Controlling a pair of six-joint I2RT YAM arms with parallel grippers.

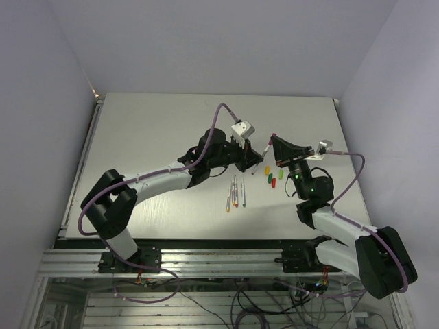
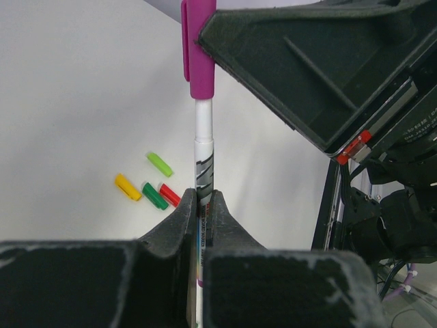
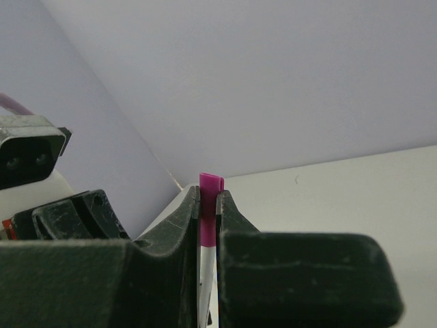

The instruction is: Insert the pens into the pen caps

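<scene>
Magenta cap [image 2: 198, 48] is clamped by the right gripper [image 3: 209, 199], one pen [image 2: 203, 147] by the left gripper [image 2: 203, 203]; four loose caps [image 2: 155, 196] are shown at the left wrist, seemingly four pens [image 1: 234, 190] only overhead.

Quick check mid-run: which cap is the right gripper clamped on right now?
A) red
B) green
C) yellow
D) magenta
D: the right gripper is shut on the magenta cap, which meets the end of the pen held by the left gripper. The yellow cap, red cap and light green cap lie loose on the table.
</scene>
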